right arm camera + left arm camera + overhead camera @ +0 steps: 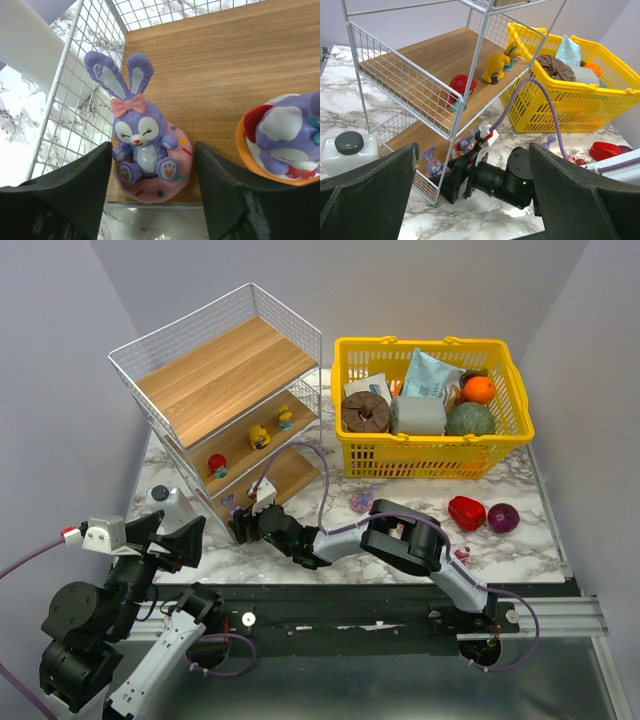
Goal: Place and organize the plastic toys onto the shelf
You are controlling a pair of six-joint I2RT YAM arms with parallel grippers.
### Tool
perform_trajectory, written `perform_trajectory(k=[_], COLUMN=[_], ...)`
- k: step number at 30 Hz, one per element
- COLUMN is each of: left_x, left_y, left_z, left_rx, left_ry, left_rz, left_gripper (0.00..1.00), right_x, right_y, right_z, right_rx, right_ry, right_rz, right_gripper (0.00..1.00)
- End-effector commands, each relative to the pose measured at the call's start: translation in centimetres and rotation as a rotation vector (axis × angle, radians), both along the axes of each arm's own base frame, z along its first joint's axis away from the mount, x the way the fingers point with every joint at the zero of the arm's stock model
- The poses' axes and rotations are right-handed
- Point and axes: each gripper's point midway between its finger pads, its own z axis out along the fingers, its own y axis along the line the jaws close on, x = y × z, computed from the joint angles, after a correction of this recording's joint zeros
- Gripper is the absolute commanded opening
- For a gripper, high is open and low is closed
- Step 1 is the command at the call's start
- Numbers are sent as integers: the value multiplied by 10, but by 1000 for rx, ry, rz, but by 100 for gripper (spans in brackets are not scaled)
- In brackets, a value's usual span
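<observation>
Top view: we see the basket [430,455] packed with groceries [425,390]. The shelf [225,370] has two yellow ducks [260,436] and a red toy [216,465] on its middle tier.
Left wrist: our left gripper [472,150] has its jaws spread wide.
Right wrist: our right gripper [152,165] has its jaws apart either side of the purple bunny [145,145] on the bottom board, not touching it.

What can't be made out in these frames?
- Purple figurine on an orange base: right wrist view, cut off by the right edge.
- Right tool around the purple plastic bunny figurine: right wrist view, touching or apart unclear; its fingers sit too close.
- White wire shelf, lowest board: top view, upper boards and right arm cover it.
- Loose pinkish plastic toy: top view, too small to identify.
</observation>
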Motion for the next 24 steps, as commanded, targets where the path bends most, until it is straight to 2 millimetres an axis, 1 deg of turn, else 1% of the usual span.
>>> perform_trajectory(k=[1,2,6,11,12,14,18,19,20,22,23,24], left_x=[-3,-3,-4,-4,-3,-4,-5,-5,-5,-5,-5,-5], left_y=[5,6,7,7,7,7,8,8,8,7,7,8], left_z=[4,4,5,5,5,5,6,5,5,5,6,5], left_rx=[4,4,4,4,3,2,2,3,2,0,1,2], left_ry=[-12,-15,-15,-14,-12,-15,-15,-15,-15,-14,-16,-15], left_rz=[15,15,18,18,19,19,19,21,19,18,18,18], left_gripper=[99,99,99,99,99,99,99,99,99,99,99,99], right_x=[-3,-3,-4,-12,-12,-16,-20,-23,-25,-29,-32,-34], right_y=[1,0,-1,0,-3,-6,-22,-29,-31,-38,-47,-53], right_z=[29,29,34,43,41,48,53,47,60,67,73,73], right_rx=[52,52,59,79,72,86,85,71,99,111,117,107], right_ry=[-31,-31,-39,-40,-39,-46,-52,-47,-58,-62,-66,-64], right_rz=[31,31,38,75,74,87,74,76,80,86,86,85], right_gripper=[77,79,80,82,82,83,84,84,85,85,85,85])
